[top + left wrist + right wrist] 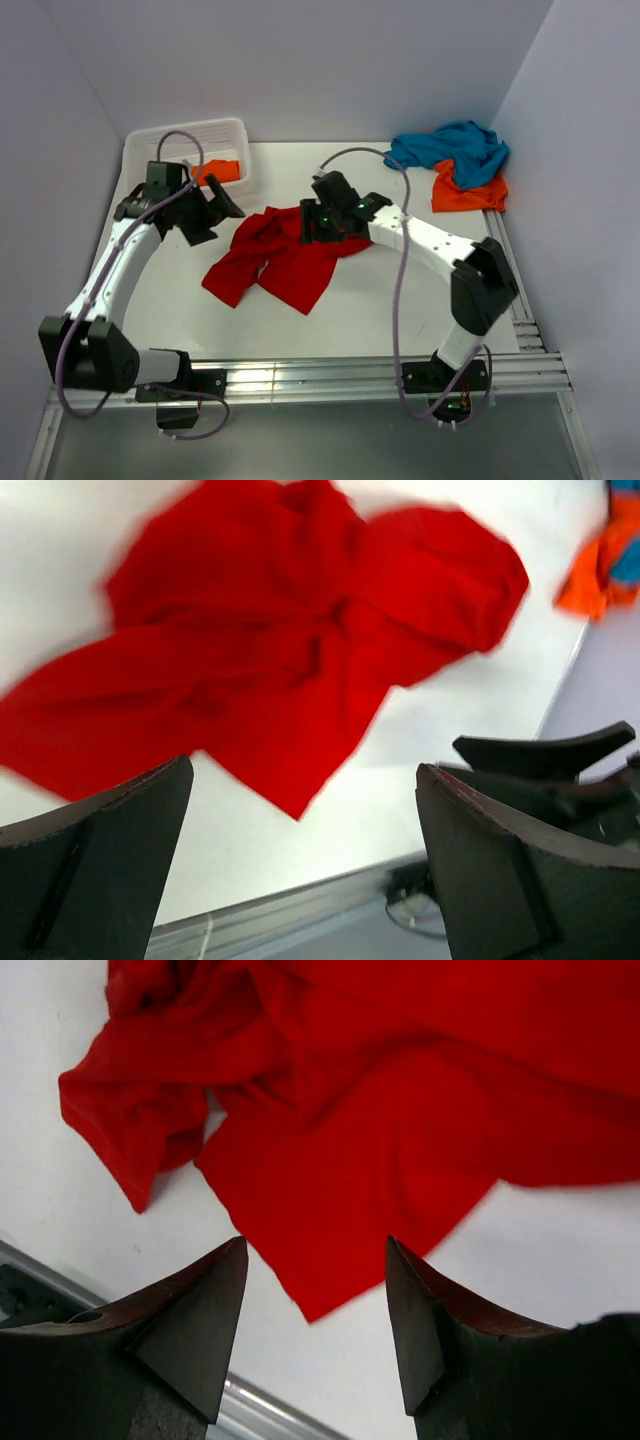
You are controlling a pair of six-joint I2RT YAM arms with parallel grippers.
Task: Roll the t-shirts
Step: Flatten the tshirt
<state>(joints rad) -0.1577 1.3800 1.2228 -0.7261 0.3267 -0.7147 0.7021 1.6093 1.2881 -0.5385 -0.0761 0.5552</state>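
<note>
T-shirts, four in all.
- One red t-shirt (280,262): crumpled and spread loose at the middle of the counter (370,300). Its far edge is covered by the right arm when seen from above.
- One teal t-shirt (455,148): bunched in the far right corner.
- Two orange. The first orange t-shirt (470,192) lies in the far right corner, touching the teal one and partly buried under it. The second orange t-shirt (222,170) sits inside the basket; only a strip shows past the basket wall and the left arm.

Basket, one: white lattice basket (185,132), far left corner.

Tools, two.
- Left tool (303,780): jaws spread wide, nothing between them, raised off the counter just beside the basket and to the left of the red shirt.
- Right tool (315,1245): jaws apart, nothing clamped, poised above the red shirt's far edge.

Hard to read: the left wrist view is blurred, with only a cut-off sliver of orange and teal at its upper right. How the red shirt's sleeves and collar lie cannot be made out.
</note>
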